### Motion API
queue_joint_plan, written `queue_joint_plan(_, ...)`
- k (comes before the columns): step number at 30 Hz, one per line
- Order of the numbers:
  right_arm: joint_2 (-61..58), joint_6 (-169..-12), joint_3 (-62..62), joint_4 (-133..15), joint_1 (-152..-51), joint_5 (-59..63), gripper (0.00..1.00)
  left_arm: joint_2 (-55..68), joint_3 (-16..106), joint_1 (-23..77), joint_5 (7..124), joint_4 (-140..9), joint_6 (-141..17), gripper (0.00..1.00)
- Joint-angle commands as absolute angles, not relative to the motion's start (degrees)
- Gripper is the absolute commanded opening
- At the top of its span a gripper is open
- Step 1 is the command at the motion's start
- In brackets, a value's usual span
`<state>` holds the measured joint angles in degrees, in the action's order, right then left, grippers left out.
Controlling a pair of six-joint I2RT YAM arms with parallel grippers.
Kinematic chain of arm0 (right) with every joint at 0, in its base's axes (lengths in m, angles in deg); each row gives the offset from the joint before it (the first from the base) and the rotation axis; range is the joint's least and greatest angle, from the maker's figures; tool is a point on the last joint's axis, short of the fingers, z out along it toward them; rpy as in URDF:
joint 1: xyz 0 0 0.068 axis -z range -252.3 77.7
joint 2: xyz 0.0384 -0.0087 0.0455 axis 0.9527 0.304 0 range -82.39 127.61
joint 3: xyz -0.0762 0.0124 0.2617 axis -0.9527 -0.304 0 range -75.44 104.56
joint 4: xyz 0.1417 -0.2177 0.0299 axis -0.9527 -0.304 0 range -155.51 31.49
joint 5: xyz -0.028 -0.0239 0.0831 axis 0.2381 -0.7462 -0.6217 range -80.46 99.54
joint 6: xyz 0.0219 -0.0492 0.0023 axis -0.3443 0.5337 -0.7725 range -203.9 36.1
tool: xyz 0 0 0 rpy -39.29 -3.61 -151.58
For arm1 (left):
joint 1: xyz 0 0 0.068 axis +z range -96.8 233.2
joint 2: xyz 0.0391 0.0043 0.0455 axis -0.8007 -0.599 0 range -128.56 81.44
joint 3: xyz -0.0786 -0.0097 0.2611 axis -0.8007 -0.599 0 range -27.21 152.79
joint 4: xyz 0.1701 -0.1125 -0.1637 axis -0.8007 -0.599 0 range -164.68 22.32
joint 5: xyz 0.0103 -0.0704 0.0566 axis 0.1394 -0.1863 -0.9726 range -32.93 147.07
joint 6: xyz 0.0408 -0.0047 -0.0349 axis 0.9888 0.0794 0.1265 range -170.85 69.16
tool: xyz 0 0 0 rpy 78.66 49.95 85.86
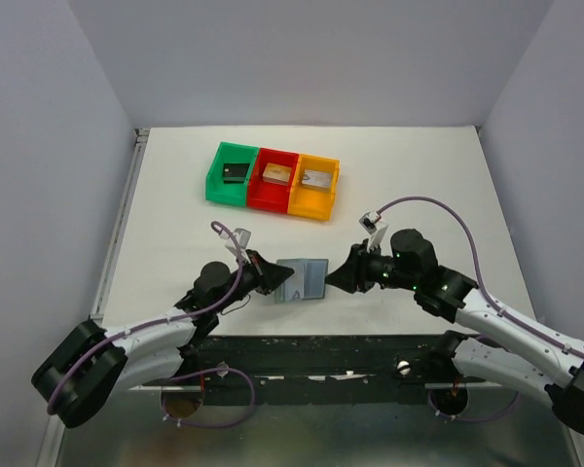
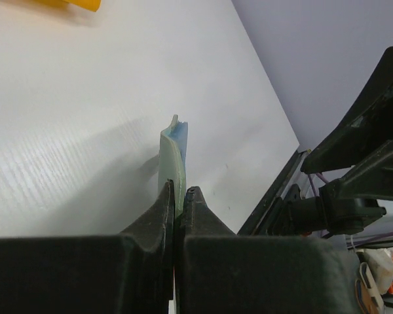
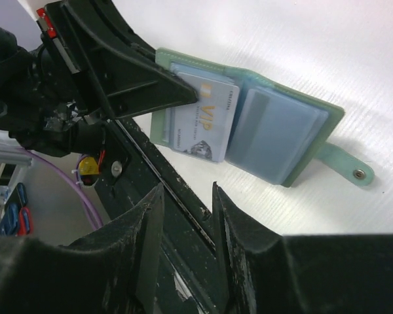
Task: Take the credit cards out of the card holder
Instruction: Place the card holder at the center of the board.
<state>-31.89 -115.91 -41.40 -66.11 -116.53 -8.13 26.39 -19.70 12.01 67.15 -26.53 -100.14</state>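
Raised above the table, left pincer [image 2: 179, 195] clamps the card holder [image 1: 309, 278]; right pincer [image 3: 187, 196] hangs parted.

gold "VIP" — on silvery credit card [image 3: 206, 121], finer print unreadable
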Motion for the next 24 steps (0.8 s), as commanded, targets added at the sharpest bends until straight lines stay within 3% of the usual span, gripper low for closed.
queue_joint_plan(1, -30.89, -116.42, -42.57, -63.17, -116.34, -8.22, 0.43, 18.08, -17.46, 12.42, 68.66, -13.73, -102.26, 0.0)
queue_joint_plan(10, -30.01, -115.98, -44.15, -64.66, -116.34, -5.75, 0.43, 5.86, -14.56, 12.51, 70.95, -11.87, -102.7, 0.02)
queue_joint_plan(13, -30.01, -115.72, -44.15, -65.28, -116.25, -5.14, 0.44, 4.53, -13.59, 12.51, 72.09, -13.0, -102.17, 0.17)
queue_joint_plan(19, -29.48, -115.27, -44.15, -66.33, -116.34, -3.82, 0.49, 7.34, -12.8, 14.0, 71.39, -20.82, -99.45, 0.36)
queue_joint_plan(24, -28.6, -115.1, -43.8, -66.33, -116.34, -3.73, 0.5, 11.03, -13.85, 15.93, 70.52, -25.56, -98.22, 0.46)
